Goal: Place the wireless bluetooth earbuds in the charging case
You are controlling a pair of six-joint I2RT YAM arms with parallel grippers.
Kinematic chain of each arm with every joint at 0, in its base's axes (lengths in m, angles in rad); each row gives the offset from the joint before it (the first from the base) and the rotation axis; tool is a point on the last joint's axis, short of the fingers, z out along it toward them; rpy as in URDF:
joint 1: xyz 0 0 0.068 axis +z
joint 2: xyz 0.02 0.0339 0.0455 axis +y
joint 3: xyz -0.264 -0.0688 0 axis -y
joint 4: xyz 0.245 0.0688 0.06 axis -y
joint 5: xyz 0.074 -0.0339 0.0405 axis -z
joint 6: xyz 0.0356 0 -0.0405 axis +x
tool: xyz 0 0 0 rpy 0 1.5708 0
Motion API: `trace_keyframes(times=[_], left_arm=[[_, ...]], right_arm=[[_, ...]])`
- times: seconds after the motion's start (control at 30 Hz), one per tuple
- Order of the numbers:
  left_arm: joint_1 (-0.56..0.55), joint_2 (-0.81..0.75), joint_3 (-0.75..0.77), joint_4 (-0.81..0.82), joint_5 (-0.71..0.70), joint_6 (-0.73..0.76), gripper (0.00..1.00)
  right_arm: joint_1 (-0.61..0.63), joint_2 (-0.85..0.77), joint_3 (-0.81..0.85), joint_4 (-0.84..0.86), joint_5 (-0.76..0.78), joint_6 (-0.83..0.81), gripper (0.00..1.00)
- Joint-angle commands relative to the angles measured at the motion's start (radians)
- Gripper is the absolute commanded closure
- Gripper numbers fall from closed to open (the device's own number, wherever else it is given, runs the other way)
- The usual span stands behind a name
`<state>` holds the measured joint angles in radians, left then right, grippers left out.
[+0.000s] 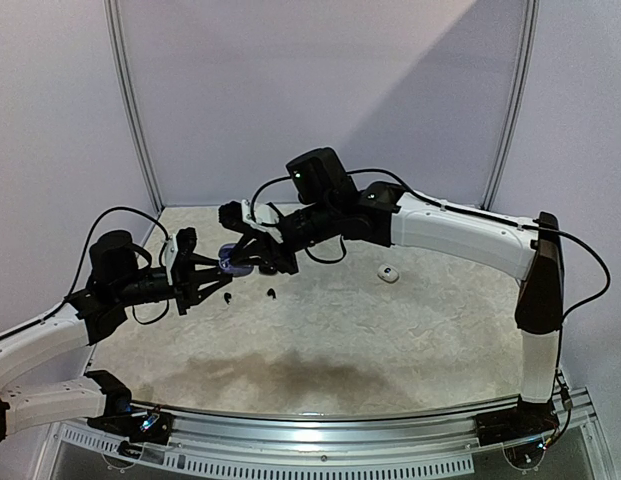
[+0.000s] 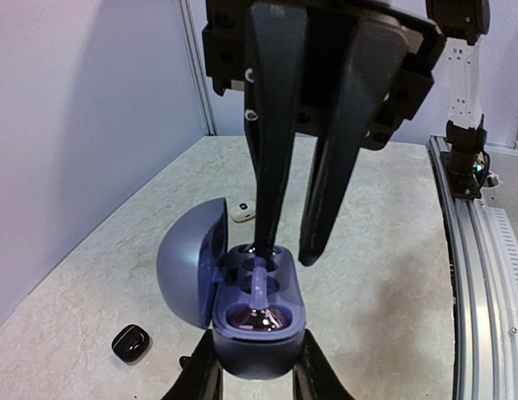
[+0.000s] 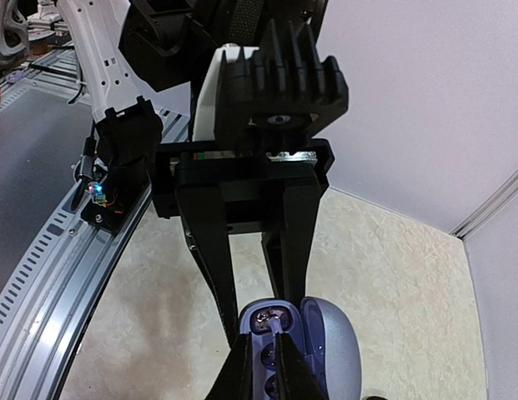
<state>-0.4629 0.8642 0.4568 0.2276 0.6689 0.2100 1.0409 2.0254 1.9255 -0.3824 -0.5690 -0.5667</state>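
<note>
Between the fingers of our left claw (image 2: 257,379) sits the charging case (image 2: 259,333), clamped, wells facing up, lid (image 2: 188,267) swung open sideways. Its long axis runs away from that wrist. Above it our right claw (image 2: 289,248) stands narrow, one tip dipping into the far well; it pinches no earbud. We judge seating is yet to start, and next comes a release. Two black earbuds lie on the bench (image 2: 392,275) beside the case, their headings unclear.
</note>
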Motion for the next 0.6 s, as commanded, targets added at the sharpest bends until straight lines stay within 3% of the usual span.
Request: trace_keyframes(times=[0.0, 0.37, 0.57], left_arm=[[-0.016, 0.004, -0.004, 0.021, 0.0, 0.014, 1.0], [-0.016, 0.007, -0.008, -0.004, -0.003, 0.059, 1.0], [-0.017, 0.0, -0.034, -0.081, -0.052, 0.318, 1.0]], right_arm=[[0.003, 0.033, 0.032, -0.014, 0.015, -0.001, 0.9], [0.004, 0.002, 0.043, -0.018, 0.013, 0.003, 0.91], [-0.02, -0.065, 0.002, 0.121, -0.042, 0.091, 0.89]])
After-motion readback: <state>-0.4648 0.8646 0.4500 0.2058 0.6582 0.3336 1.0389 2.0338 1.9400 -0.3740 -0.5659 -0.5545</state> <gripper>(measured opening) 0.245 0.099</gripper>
